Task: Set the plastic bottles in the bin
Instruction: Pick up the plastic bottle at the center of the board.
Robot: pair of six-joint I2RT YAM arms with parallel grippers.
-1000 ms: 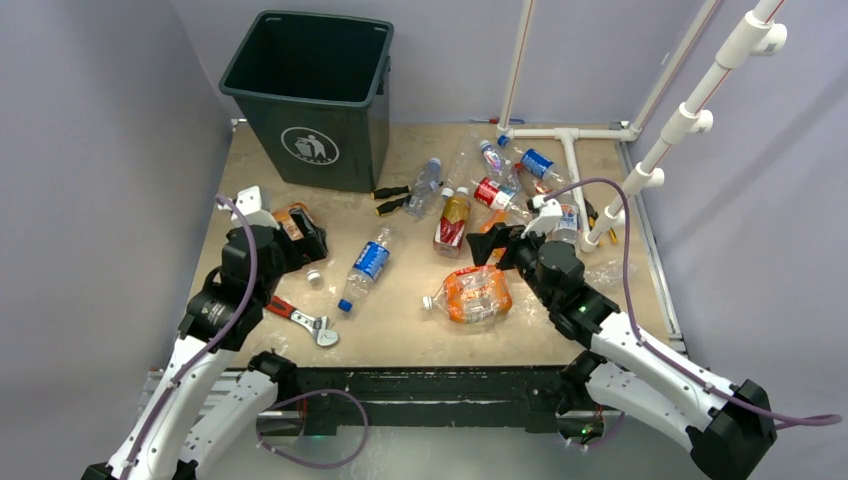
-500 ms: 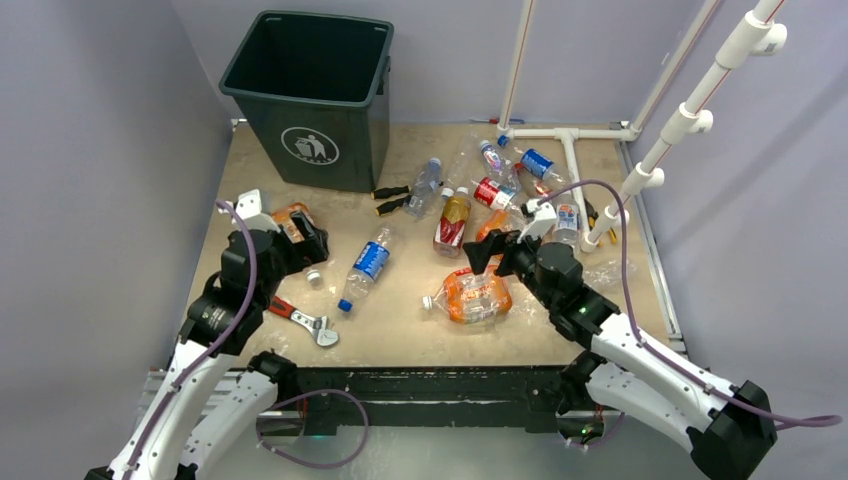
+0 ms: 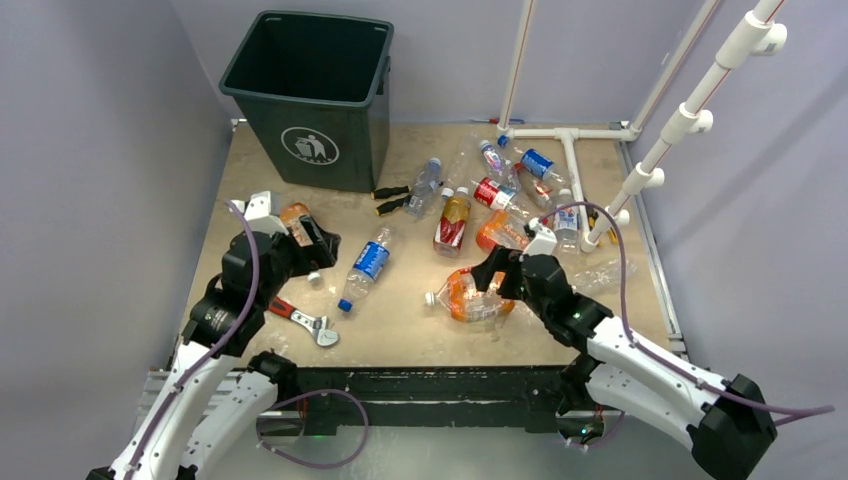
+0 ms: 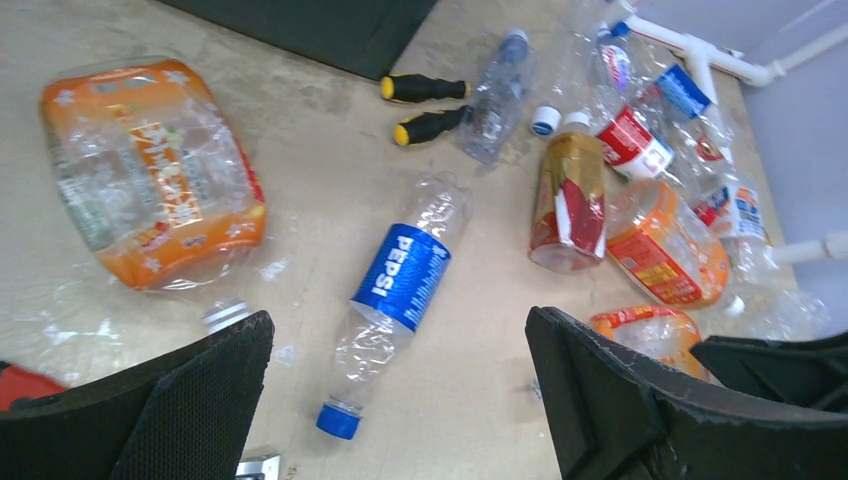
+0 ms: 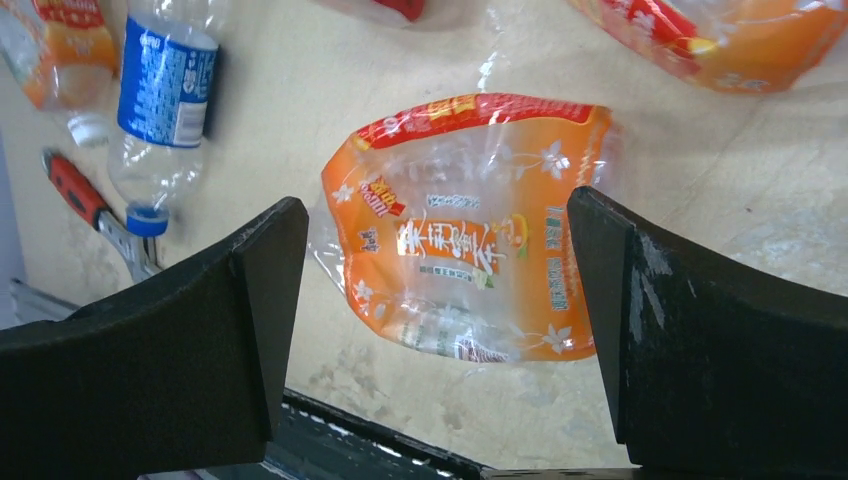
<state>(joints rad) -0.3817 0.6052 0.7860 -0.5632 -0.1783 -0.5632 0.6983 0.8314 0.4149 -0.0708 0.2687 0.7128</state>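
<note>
The dark green bin (image 3: 310, 95) stands at the back left, logo facing front. A crushed orange-label bottle (image 3: 465, 298) lies near the front; in the right wrist view this bottle (image 5: 470, 240) sits between the fingers of my open right gripper (image 5: 437, 215), which hovers over it (image 3: 488, 275). A blue Pepsi bottle (image 3: 370, 262) lies mid-table; my open, empty left gripper (image 3: 325, 252) is just left of it, looking down on it (image 4: 400, 275). Another crushed orange bottle (image 4: 150, 170) lies by the left arm. Several more bottles (image 3: 500, 185) cluster at the back right.
Two yellow-and-black screwdrivers (image 3: 395, 198) lie in front of the bin. A red-handled wrench (image 3: 300, 318) lies near the front left. A white PVC pipe frame (image 3: 570, 150) stands at the back right, with a clear bottle (image 3: 600, 272) beside the right arm.
My right gripper has moved forward and down over the crushed orange bottle. My left gripper has shifted slightly right toward the Pepsi bottle. No bottle has moved.
</note>
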